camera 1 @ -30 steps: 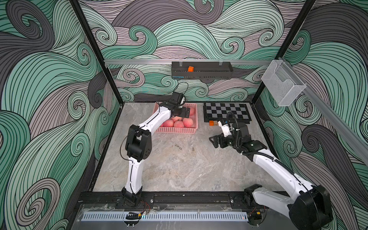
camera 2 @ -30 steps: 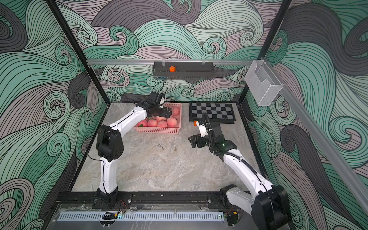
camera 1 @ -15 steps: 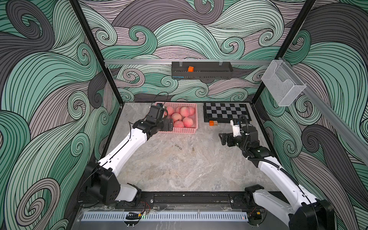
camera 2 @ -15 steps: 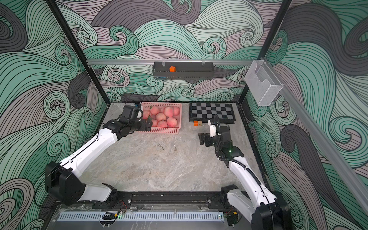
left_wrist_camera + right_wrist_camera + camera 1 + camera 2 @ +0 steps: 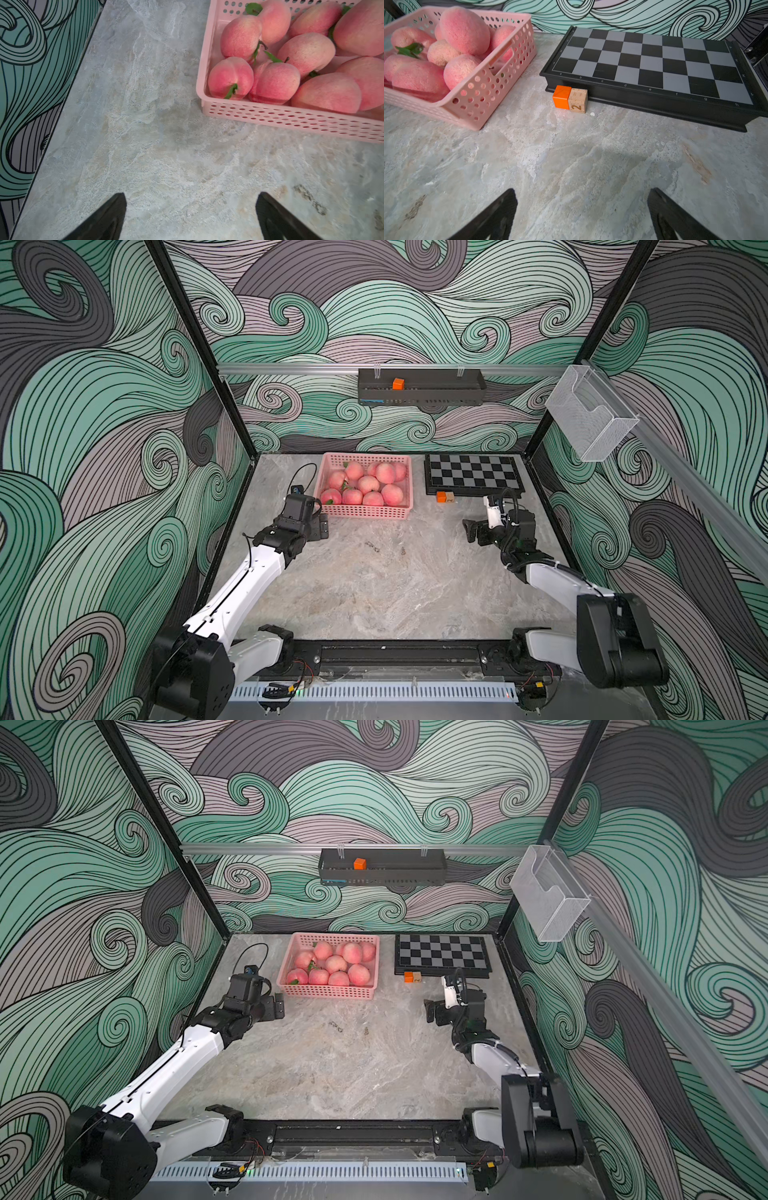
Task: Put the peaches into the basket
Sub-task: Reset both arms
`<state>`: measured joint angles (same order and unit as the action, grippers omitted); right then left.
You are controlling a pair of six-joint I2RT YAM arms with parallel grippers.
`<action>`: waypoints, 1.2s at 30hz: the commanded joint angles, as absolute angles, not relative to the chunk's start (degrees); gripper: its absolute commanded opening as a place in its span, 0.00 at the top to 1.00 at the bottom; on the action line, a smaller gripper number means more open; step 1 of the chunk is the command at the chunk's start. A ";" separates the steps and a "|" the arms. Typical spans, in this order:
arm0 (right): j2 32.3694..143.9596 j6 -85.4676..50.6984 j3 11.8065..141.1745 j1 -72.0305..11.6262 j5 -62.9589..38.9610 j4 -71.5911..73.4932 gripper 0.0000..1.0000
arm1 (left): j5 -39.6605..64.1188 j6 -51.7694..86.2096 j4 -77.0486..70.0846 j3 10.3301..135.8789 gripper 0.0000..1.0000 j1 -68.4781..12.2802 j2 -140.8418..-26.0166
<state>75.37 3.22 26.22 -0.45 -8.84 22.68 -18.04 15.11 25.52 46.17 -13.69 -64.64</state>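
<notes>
Several pink-red peaches lie piled in the pink perforated basket at the back of the table. In the left wrist view the peaches fill the basket, some showing green leaves. My left gripper hovers just off the basket's front left corner, open, with only bare table between its fingers. My right gripper is open and empty over the table right of the basket, pointing left. No peach shows outside the basket.
A folded chessboard lies right of the basket, with an orange cube and a wooden cube against its front edge. A black tray holding an orange cube hangs on the back wall. A clear mesh holder hangs at right.
My left arm has drawn back from over the basket toward the front left. My right arm has retreated to the right. Both grippers have stayed open.
</notes>
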 commanded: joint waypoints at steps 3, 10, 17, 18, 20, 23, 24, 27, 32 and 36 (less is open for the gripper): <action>79.89 4.68 26.39 1.71 -15.33 33.80 0.01 | -19.59 10.55 12.40 42.33 0.01 -10.75 -64.73; 81.16 1.94 26.01 5.34 -17.15 37.39 0.01 | -16.38 5.36 -5.19 36.95 0.01 -3.93 -74.34; 86.48 -2.28 22.81 7.31 -18.72 50.68 0.01 | -12.35 1.71 -21.67 31.87 0.01 -0.35 -79.96; 85.39 -1.61 23.84 7.22 -18.64 46.67 0.01 | -11.66 1.62 -23.95 30.78 0.01 0.13 -79.74; 85.85 -1.45 23.22 6.86 -18.57 48.72 0.01 | -9.56 3.04 -27.70 29.07 0.01 2.09 -79.44; 85.87 -0.05 23.18 5.38 -16.56 48.42 0.01 | -7.00 4.92 -33.71 27.36 0.01 4.21 -81.12; 86.34 0.82 23.15 4.34 -15.47 48.74 0.01 | -6.79 4.92 -35.41 26.88 0.01 4.23 -83.66; 90.04 3.61 21.79 1.46 -13.35 54.45 0.01 | -5.46 3.75 -42.36 24.74 0.01 4.15 -87.44; 89.89 2.37 22.03 1.34 -9.45 53.81 0.01 | -6.39 4.07 -40.37 25.75 0.01 3.93 -87.46; 89.61 2.09 22.21 0.97 -7.18 53.18 0.01 | -9.10 3.18 -37.69 27.03 0.01 2.28 -87.34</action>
